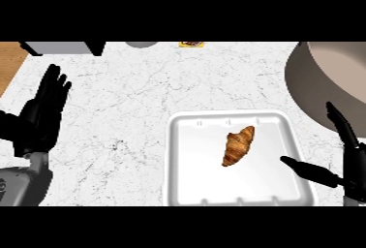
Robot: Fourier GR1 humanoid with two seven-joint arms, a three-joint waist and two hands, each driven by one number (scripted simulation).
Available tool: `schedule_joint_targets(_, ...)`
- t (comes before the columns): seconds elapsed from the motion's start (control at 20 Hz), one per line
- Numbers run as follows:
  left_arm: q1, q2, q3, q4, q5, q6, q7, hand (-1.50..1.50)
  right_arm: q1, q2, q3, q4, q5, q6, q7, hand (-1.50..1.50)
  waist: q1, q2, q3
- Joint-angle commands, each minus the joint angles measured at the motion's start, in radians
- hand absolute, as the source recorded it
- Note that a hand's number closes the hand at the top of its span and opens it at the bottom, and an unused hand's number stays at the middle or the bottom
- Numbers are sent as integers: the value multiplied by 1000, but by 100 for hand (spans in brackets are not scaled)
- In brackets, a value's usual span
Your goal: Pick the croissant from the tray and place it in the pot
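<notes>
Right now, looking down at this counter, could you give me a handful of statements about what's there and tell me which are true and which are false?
1. The croissant lies on the white tray. True.
2. The right hand is curled round the croissant. False: its fingers are straight and it stands open beside the tray's right edge, apart from the croissant.
3. The pot sits at the far right of the counter, beyond the tray. True.
4. The left hand holds the tray's rim. False: it rests open at the left edge of the view, well away from the tray.
5. The croissant is already in the pot. False: it is on the tray.
</notes>
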Motion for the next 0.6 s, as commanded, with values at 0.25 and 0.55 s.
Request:
schedule_joint_targets(0.25,16,-3,0,12,-13,-18,-16,0,-110,-215,168,-143,111,335,537,-150,17,2,-2)
schedule_joint_targets(0.55,28,10,18,-33,6,-48,22,0,-329,-118,264,-87,107,495,846,-150,29,3,1)
